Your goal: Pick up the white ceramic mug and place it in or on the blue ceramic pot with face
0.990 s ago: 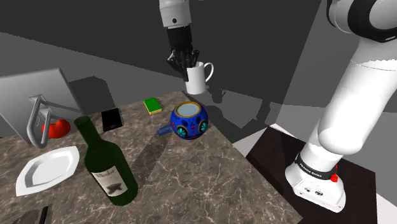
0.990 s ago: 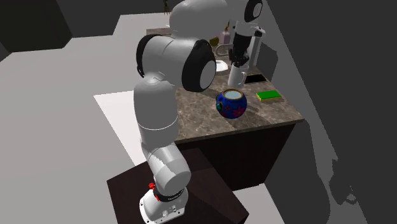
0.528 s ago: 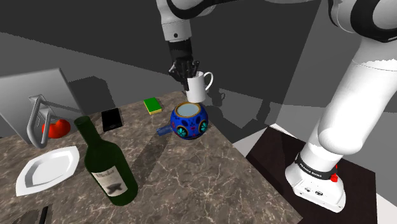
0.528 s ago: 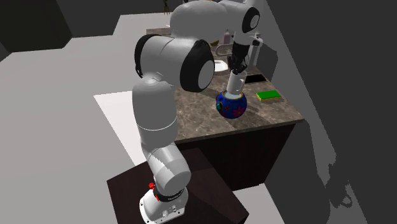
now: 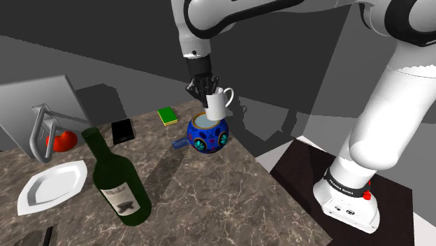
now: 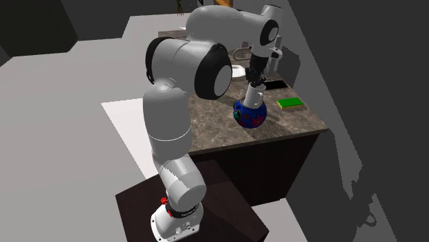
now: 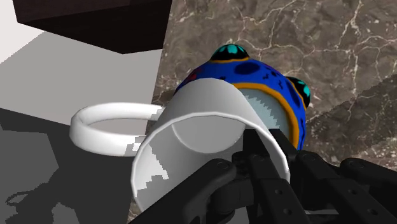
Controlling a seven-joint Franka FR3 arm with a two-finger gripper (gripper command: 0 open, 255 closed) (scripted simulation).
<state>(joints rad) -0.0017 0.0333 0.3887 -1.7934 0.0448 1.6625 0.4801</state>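
The white mug [image 5: 216,104] hangs tilted just above the mouth of the blue pot [image 5: 207,135], with my gripper [image 5: 203,88] shut on its rim. The pot is round, blue with teal and red spots and an orange-ringed opening, and stands on the marble counter near its edge. In the second exterior view the mug [image 6: 254,95] sits right over the pot [image 6: 250,114], under my gripper [image 6: 256,78]. The wrist view has the mug [image 7: 197,130] clasped by its wall, handle out to one side, with the pot [image 7: 277,89] directly beyond it.
On the marble counter [image 5: 209,196] stand a dark green wine bottle [image 5: 119,179], a white plate [image 5: 53,185], a black slab [image 5: 121,131], a green sponge [image 5: 168,115], a red object [image 5: 62,140] and a metal faucet [image 5: 40,129]. The counter edge lies close behind the pot.
My gripper has carried the mug down, from above and behind the pot to just over its opening. The mug is tilted about as before.
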